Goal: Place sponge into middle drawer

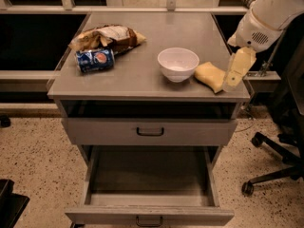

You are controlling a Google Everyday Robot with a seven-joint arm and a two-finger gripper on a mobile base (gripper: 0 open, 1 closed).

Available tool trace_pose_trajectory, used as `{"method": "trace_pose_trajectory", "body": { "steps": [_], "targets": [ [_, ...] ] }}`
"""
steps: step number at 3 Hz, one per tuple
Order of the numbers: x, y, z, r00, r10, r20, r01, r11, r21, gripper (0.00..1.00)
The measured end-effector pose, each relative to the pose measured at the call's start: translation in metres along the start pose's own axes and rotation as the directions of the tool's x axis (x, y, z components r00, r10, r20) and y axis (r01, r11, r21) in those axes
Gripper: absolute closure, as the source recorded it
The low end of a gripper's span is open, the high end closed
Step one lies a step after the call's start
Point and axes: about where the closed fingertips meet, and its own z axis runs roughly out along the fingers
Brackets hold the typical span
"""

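Observation:
The pale-yellow sponge [209, 75] lies on the grey cabinet top [142, 80], near its right front corner, just right of the white bowl [178, 63]. My gripper [239, 68] hangs from the white arm [270, 18] and points down at the sponge's right end, overlapping it in view; I cannot tell if it touches. The middle drawer [149, 194] is pulled out wide at the bottom of the view; nothing shows inside it. Its dark handle [149, 221] is at the frame's lower edge. The like drawer above [150, 131] is closed.
A blue soda can [95, 60] lies on its side at the top's left, with a crumpled chip bag [107, 37] behind it. An office chair base [278, 151] stands on the speckled floor to the right. Dark counters flank the cabinet.

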Motion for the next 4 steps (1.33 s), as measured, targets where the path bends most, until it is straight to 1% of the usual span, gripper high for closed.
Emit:
{"method": "trace_pose_trajectory", "body": {
  "steps": [1, 2, 3, 4],
  "targets": [
    [0.003, -0.005, 0.014, 1.000, 0.009, 0.000, -0.009, 0.9998, -0.016, 0.00],
    [0.013, -0.016, 0.019, 0.995, 0.079, 0.066, -0.081, 0.9963, 0.029, 0.00],
    [0.013, -0.046, 0.036, 0.973, 0.143, 0.180, -0.163, 0.9813, 0.103, 0.00],
    [0.013, -0.046, 0.036, 0.973, 0.143, 0.180, -0.163, 0.9813, 0.103, 0.00]
  ]
}}
